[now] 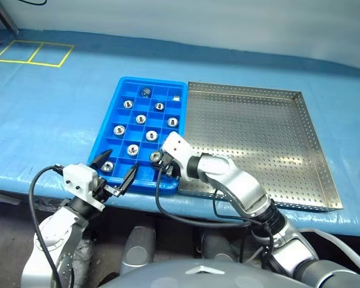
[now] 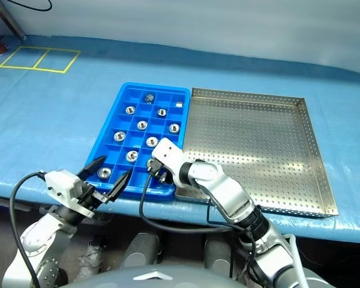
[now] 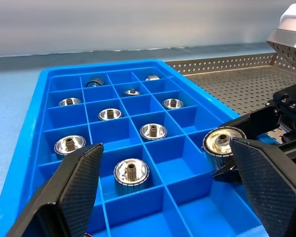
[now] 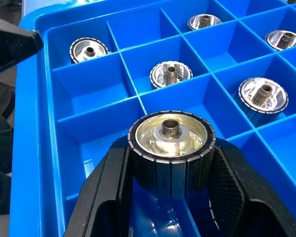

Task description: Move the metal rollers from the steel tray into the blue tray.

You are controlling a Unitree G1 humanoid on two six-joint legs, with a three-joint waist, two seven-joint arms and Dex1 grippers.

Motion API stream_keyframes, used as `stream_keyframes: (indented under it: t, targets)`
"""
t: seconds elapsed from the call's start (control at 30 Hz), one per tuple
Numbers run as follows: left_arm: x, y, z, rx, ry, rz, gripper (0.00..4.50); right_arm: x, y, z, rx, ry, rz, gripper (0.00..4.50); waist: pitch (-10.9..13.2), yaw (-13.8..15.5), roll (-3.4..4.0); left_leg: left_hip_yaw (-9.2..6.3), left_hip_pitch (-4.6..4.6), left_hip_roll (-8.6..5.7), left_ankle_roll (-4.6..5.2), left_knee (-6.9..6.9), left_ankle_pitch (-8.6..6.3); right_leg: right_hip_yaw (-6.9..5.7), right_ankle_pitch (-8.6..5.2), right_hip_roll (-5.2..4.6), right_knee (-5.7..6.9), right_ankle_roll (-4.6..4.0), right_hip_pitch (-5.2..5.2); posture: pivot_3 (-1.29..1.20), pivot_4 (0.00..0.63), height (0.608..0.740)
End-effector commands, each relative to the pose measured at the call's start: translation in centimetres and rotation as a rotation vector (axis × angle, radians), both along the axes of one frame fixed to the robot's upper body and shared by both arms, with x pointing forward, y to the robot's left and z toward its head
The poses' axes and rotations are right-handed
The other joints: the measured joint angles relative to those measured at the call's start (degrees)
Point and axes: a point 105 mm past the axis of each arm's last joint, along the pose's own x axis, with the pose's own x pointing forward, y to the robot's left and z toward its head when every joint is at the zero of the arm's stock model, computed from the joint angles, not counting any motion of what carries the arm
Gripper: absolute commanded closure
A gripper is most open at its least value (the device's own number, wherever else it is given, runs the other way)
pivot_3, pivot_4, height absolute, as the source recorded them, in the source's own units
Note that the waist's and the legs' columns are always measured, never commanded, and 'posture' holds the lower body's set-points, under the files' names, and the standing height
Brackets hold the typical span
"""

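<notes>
My right end effector (image 4: pixel 170 197) pinches a roller (image 4: pixel 170 148) above the blue tray (image 4: pixel 34 148); centre over an empty compartment before releasing.

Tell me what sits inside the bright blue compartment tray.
Silver metal rollers sit singly in several cells of the blue tray. The right gripper holds another above a cell, covering part of its floor.

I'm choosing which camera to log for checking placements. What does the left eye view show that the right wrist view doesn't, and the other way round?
Left eye view alone: the whole steel tray, its perforated floor holding no rollers, the blue table cover with yellow tape squares, and the open left gripper.

Right wrist view alone: the ribbed side and centre hub of the roller clamped in the right gripper, above a vacant compartment.

Both: the blue tray with rollers sitting one to a compartment.
</notes>
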Motion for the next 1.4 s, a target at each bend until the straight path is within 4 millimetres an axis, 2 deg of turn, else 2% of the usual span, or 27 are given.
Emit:
stream_keyframes:
  t: [0.03,0.13,0.27,0.4,0.63,0.9,1.13,1.2,1.37,1.4]
  targets:
    - [-0.1,-0.6,1.4,-0.011,-0.049,-0.029,0.00,-1.8,1.6,-0.4,0.043,0.073,0.081,2.75,-0.04,-0.04,-0.07,0.01,0.03,0.01,0.00,-0.08,0.00,0.00,-0.02,0.01,0.00,-0.04,-0.01,0.30,0.150,0.740]
    - [-0.1,-0.6,1.3,-0.009,-0.048,-0.033,0.00,-2.4,2.1,-0.7,0.058,0.100,0.102,2.75,-0.13,-0.13,-0.22,0.03,0.13,0.07,0.00,-0.36,0.01,0.00,-0.10,0.07,0.00,-0.17,-0.05,0.30,0.150,0.740]
    - [-0.1,-0.6,1.3,-0.007,-0.047,-0.034,0.00,-3.9,3.7,0.6,0.129,0.086,0.183,2.75,-0.17,-0.02,-0.27,-0.03,0.22,0.20,-0.01,-0.66,0.01,-0.07,-0.21,0.20,0.02,-0.36,-0.09,0.30,0.150,0.740]
    - [-0.2,-0.6,1.4,-0.007,-0.046,-0.035,0.00,-4.3,4.3,1.4,0.160,0.071,0.205,2.75,-0.16,0.18,-0.26,-0.07,0.17,0.20,-0.03,-0.70,0.02,-0.13,-0.24,0.19,0.01,-0.39,-0.13,0.30,0.150,0.740]
    - [-0.5,-0.2,1.4,-0.001,-0.040,-0.024,0.00,-2.7,4.3,-0.1,0.131,0.074,0.123,2.75,-0.16,0.30,-0.28,-0.04,0.21,0.12,-0.10,-0.63,0.06,-0.13,-0.21,0.08,0.02,-0.33,-0.07,0.32,0.150,0.740]
    - [-1.1,0.1,1.4,0.003,-0.033,-0.006,0.00,-1.2,3.1,1.0,0.133,0.027,0.094,2.75,-0.16,1.25,-0.28,-0.05,0.20,0.11,-0.16,-0.63,0.09,-0.15,-0.21,0.06,0.01,-0.33,-0.06,0.35,0.150,0.740]
    - [-1.4,0.2,1.3,0.002,-0.026,0.002,0.00,-0.9,2.3,0.4,0.070,0.013,0.091,2.75,-0.16,1.85,-0.29,-0.06,0.14,0.11,-0.16,-0.68,0.09,-0.17,-0.22,0.07,-0.03,-0.34,-0.12,0.36,0.150,0.740]
    - [-1.3,0.2,1.3,0.003,-0.027,0.000,0.00,-1.2,2.2,0.2,0.063,0.030,0.107,2.02,-0.16,1.86,-0.29,-0.05,0.15,0.10,-0.16,-0.67,0.09,-0.17,-0.22,0.06,-0.03,-0.33,-0.10,0.36,0.150,0.740]
    - [-1.0,0.0,1.3,0.007,-0.028,-0.016,0.00,-1.2,1.9,0.4,0.065,0.016,0.090,0.64,-0.16,1.84,-0.30,-0.05,0.16,0.09,-0.16,-0.67,0.09,-0.17,-0.22,0.04,-0.05,-0.33,-0.08,0.34,0.150,0.740]
    - [-0.9,0.0,1.3,0.007,-0.029,-0.022,0.00,-1.1,1.7,0.8,0.072,0.002,0.080,0.64,-0.16,1.81,-0.30,-0.05,0.15,0.09,-0.16,-0.67,0.09,-0.17,-0.22,0.05,-0.05,-0.33,-0.09,0.33,0.150,0.740]
